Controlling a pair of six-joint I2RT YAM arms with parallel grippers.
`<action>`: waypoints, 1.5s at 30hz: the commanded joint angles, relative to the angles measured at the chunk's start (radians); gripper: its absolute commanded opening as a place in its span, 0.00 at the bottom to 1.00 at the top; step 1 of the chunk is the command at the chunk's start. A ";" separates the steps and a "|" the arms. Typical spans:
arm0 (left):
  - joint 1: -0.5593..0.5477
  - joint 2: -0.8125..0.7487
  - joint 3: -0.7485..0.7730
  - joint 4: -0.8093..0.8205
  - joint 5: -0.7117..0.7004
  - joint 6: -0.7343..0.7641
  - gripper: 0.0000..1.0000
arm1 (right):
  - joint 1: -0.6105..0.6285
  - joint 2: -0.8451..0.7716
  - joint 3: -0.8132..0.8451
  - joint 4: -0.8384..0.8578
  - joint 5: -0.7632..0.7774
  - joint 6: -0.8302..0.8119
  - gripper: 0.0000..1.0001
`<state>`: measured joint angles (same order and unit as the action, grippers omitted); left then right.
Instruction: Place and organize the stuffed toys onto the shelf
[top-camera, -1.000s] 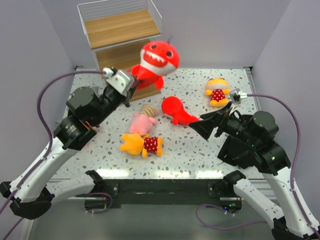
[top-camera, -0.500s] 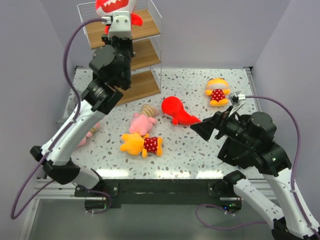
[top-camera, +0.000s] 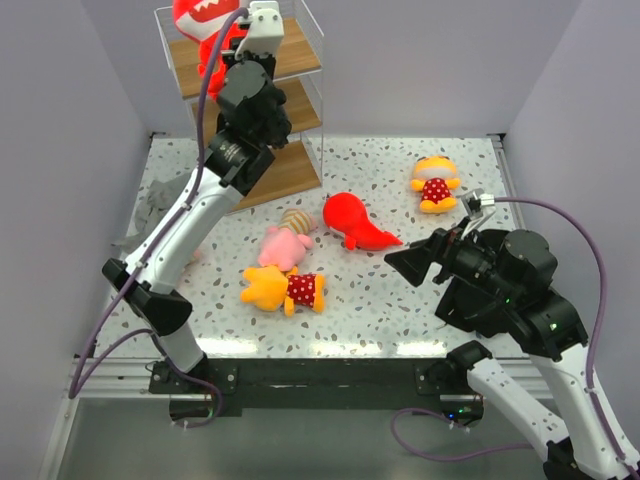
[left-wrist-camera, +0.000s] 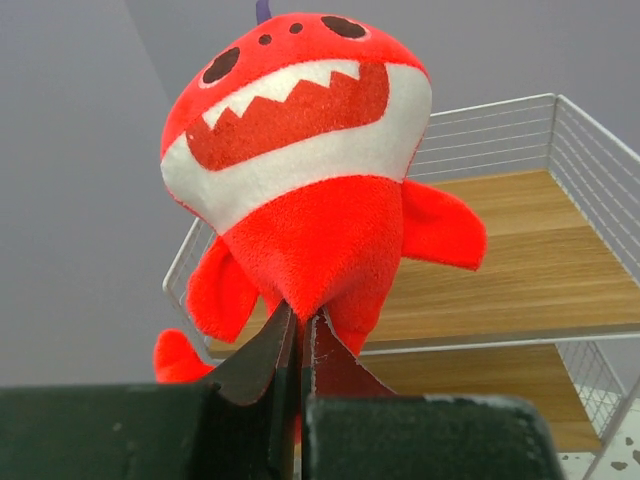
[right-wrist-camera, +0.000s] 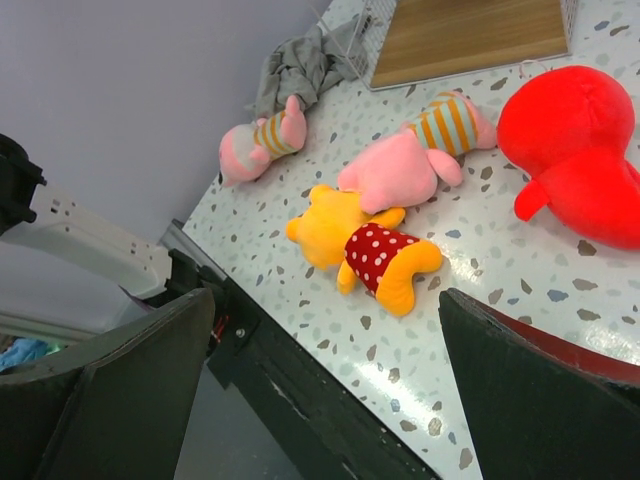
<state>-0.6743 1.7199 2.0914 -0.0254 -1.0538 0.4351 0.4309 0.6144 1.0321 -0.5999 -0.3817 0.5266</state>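
1. Currently, the left gripper (left-wrist-camera: 298, 325) is pressed together on the lower tip of a red shark (left-wrist-camera: 310, 180), and the toy is pinched upright with its white mouth turned toward the wrist camera.
2. Compared with a second ago, when it was held a little lower in front of the shelf's right side, the shark is now raised to the level of the top tier, at that tier's left side.
3. Whether the shark is already inside the top tier's wire rail or just in front of it cannot be told. No contact with the top board is shown.
4. The right gripper (top-camera: 402, 262) is spread wide and empty, well apart from the shelf, and no change in it is noted.
5. Five toys are left off the shelf.
   - The second red shark (top-camera: 355, 222) and the pink striped toy (top-camera: 285, 238) are near the shelf's foot.
   - The yellow toy in polka dots (top-camera: 283, 288) is farther out.
   - The second yellow toy (top-camera: 435, 183) is off to the shelf's right.
   - The second pink toy (right-wrist-camera: 262, 145) is left of the shelf, by the grey cloth (right-wrist-camera: 300, 65).
6. No toy is seen resting on any board. The first placement is judged close, with lowering and release not yet done, and the wire rail is judged the likeliest snag.
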 joint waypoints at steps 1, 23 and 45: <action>0.057 -0.008 0.041 -0.053 0.017 -0.065 0.00 | -0.001 -0.002 0.028 -0.017 0.024 -0.030 0.99; 0.220 0.086 0.067 -0.166 0.178 -0.186 0.15 | -0.001 0.008 0.051 -0.028 0.027 -0.039 0.99; 0.210 -0.149 -0.054 -0.190 0.584 -0.348 0.89 | -0.001 0.013 0.025 -0.037 0.073 0.004 0.98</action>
<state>-0.4522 1.7229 2.0750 -0.2714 -0.6216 0.1608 0.4309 0.6151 1.0451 -0.6361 -0.3500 0.5087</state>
